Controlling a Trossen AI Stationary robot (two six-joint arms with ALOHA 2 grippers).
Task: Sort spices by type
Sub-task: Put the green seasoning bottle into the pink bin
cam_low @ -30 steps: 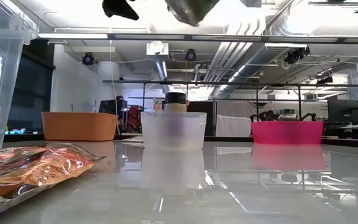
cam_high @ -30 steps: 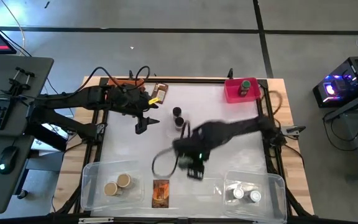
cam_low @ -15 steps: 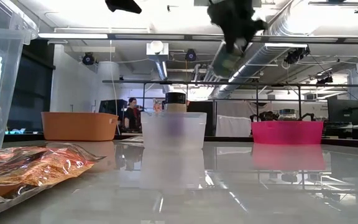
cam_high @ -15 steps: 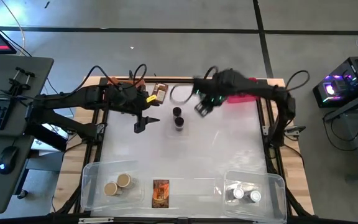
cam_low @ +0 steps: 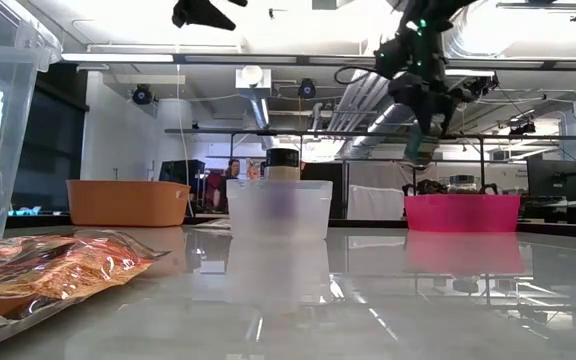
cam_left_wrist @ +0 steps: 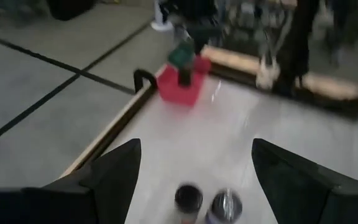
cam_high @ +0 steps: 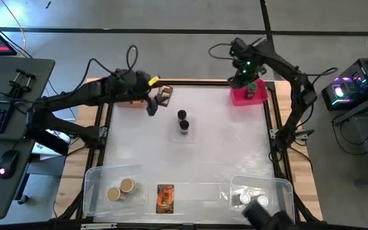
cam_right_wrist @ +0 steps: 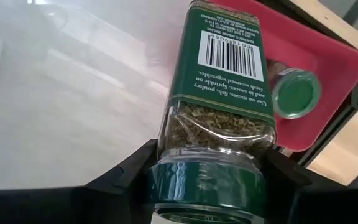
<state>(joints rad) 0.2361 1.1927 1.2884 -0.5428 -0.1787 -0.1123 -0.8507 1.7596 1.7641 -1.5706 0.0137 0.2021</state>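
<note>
- Green-cap herb jar (cam_right_wrist: 213, 106) is pinched in the right gripper (cam_high: 243, 73), hanging over the pink bin (cam_high: 240, 97); one green-cap jar (cam_right_wrist: 294, 93) already lies in that bin.
- Sorting looks well along: two tan-cap jars (cam_high: 120, 189) and two white-cap jars (cam_high: 251, 200) sit in the clear tubs (cam_high: 94, 191), with a packet (cam_high: 165, 197) between them.
- Two dark-cap jars (cam_high: 183, 121) stand in a small clear tub mid-table; left to do: a second packet (cam_high: 165, 94) near the orange bin (cam_low: 128, 203).
- Left gripper (cam_high: 152, 107) hangs spread beside that packet, holding nothing.
- Held jar: clear ribbed body, dried flakes inside, glossy printed label. Packets are crinkly foil; the table (cam_high: 235, 147) is smooth and reflective.
</note>
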